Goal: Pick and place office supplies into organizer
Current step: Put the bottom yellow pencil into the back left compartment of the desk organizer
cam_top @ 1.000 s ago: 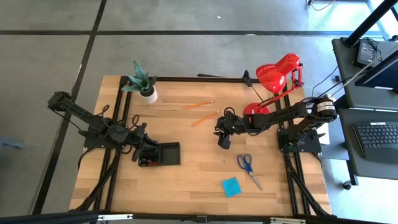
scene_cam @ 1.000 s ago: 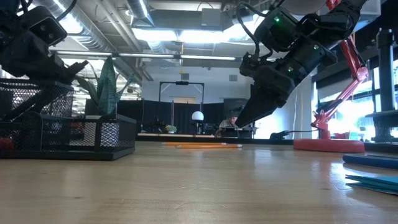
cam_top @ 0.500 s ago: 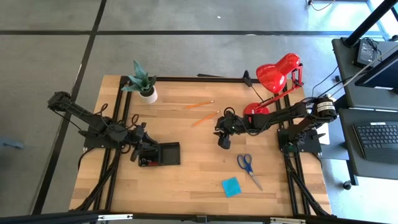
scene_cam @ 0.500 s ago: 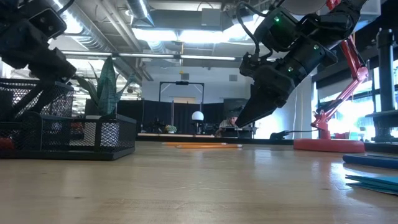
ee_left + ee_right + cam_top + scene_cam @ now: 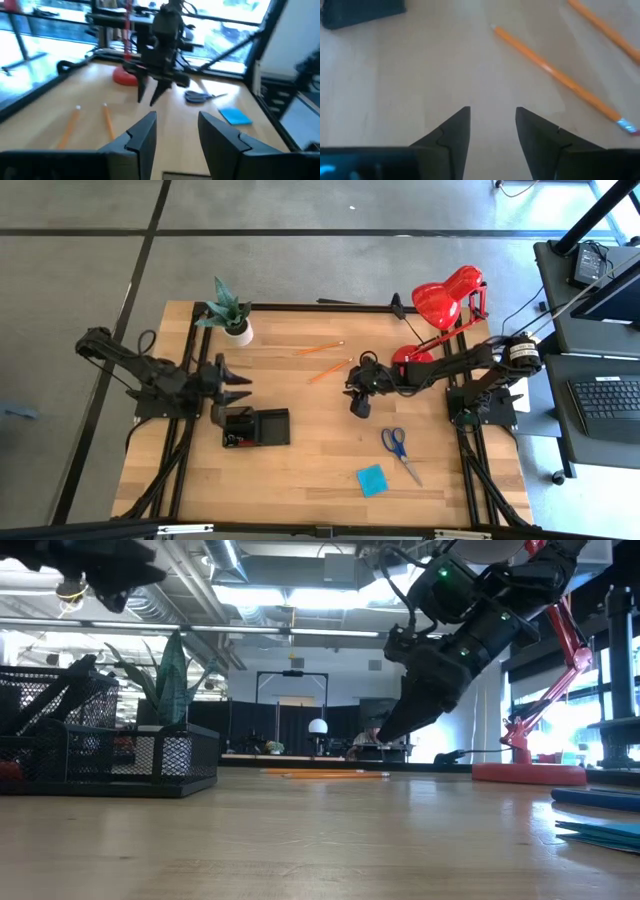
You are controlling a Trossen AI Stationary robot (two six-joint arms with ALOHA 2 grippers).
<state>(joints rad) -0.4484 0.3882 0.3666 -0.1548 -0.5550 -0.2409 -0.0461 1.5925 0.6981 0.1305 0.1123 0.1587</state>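
The black mesh organizer (image 5: pixel 257 427) (image 5: pixel 110 745) stands on the table's left part, with a small red piece (image 5: pixel 231 442) in its left compartment. My left gripper (image 5: pixel 238 385) (image 5: pixel 175 135) hangs open above the organizer's far left corner, pointing nearly level toward the table's right, with nothing between its fingers. Two orange pencils (image 5: pixel 329 370) (image 5: pixel 320 348) (image 5: pixel 555 75) lie flat at the far middle. My right gripper (image 5: pixel 358 404) (image 5: pixel 492 125) hovers open above bare wood just near of them, slanting down. Blue-handled scissors (image 5: pixel 398 448) and a blue sticky-note pad (image 5: pixel 372 479) lie at the near right.
A potted green plant (image 5: pixel 230 315) stands at the far left corner and a red desk lamp (image 5: pixel 445 305) at the far right. Bare wood lies between the organizer and the scissors.
My left gripper has risen from the organizer's left compartment, clear above it, moved a little toward the table's far edge and tipped up toward level. The organizer and the other supplies have stayed in place.
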